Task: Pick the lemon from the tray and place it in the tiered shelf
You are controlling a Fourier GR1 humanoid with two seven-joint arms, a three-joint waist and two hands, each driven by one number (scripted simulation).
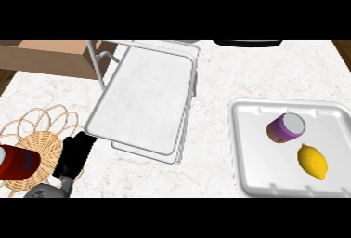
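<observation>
One hand (74,155), the left, near left, fingers straight, holding nothing. Lemon (312,161) lies well apart to its right in the white tray (248,139), long axis running near-to-far; shelf (147,100) beyond.

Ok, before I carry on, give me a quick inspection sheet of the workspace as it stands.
Surface: pale marbled counter.
Job's things: lemon lies in the white tray at right, untouched; tiered shelf stands at centre-left, its visible top tier holding nothing.
Clutter: purple jar in the tray beside the lemon; red can on a woven mat at left.
Robot hands: left robot hand at lower left, fingers straight, holding nothing; right robot hand not in view.
Cables: nothing seen.
Surroundings: cardboard box at upper left; dark object at the top edge, unidentifiable.
</observation>
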